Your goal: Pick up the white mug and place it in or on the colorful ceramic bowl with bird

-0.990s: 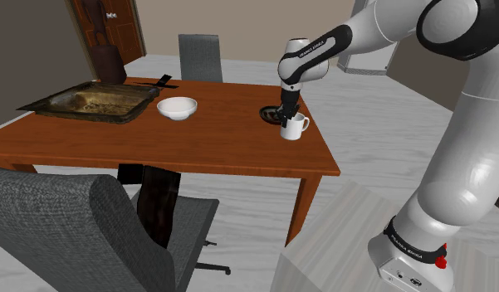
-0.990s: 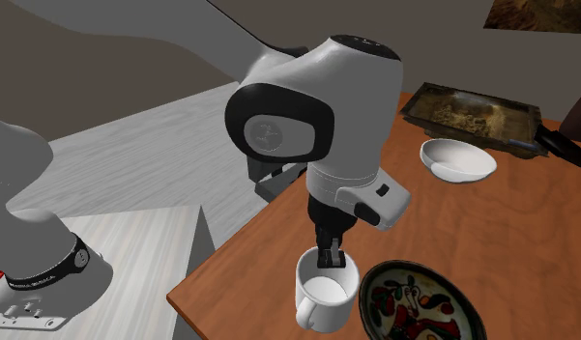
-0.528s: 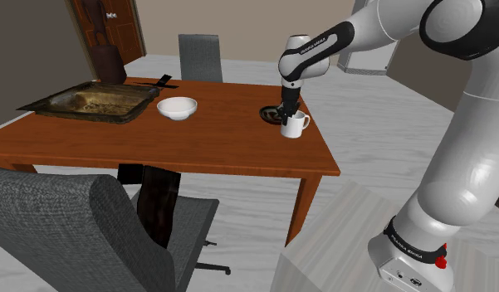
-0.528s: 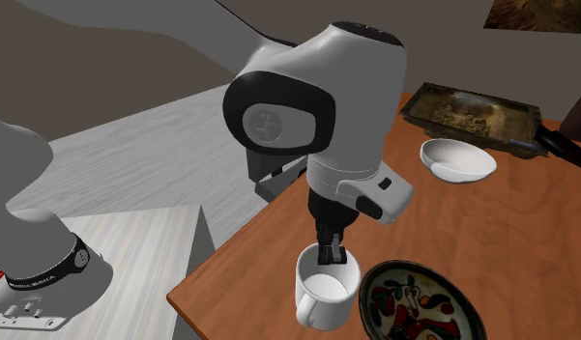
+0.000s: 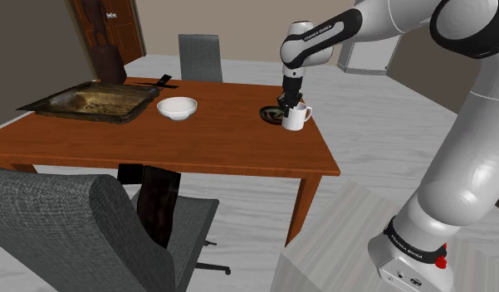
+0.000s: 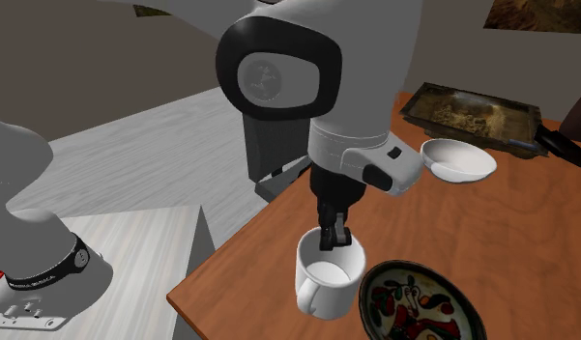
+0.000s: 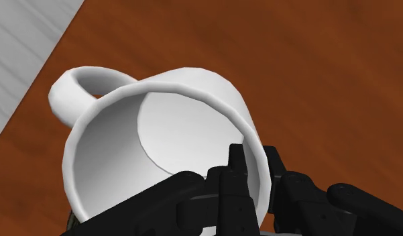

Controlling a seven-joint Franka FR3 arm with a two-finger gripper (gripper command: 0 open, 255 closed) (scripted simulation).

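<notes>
The black gripper (image 7: pixel 255 161) pinches the wall of the white mug (image 7: pixel 159 154), one finger inside the rim and one outside, on the side roughly opposite the handle. The mug (image 6: pixel 327 275) hangs open end up below the hand and looks to be just clear of the brown wooden table (image 6: pixel 491 232), near the corner nearest the robot's stand. Just beside it, toward the second exterior view's right, lies the colourful patterned bowl (image 6: pixel 419 304), dark with red and green markings; whether a bird is among them cannot be made out.

In the shoulder view the gripper (image 5: pixel 291 106) carries the mug (image 5: pixel 295 118) close to the bowl (image 5: pixel 269 114), which lies just to that view's left of it. A plain white bowl (image 5: pixel 177 108) and a dark baking tray (image 5: pixel 85 101) lie well apart, farther along the table (image 5: pixel 156 145).

The mug looks rigid, smooth and fairly light. A pinch on one wall is off-centre, so it may tip or slide between the fingers. A firm squeeze and a slow carry seem wise, and so does a gentle set-down, since hard ware on hard ware could chip.
</notes>
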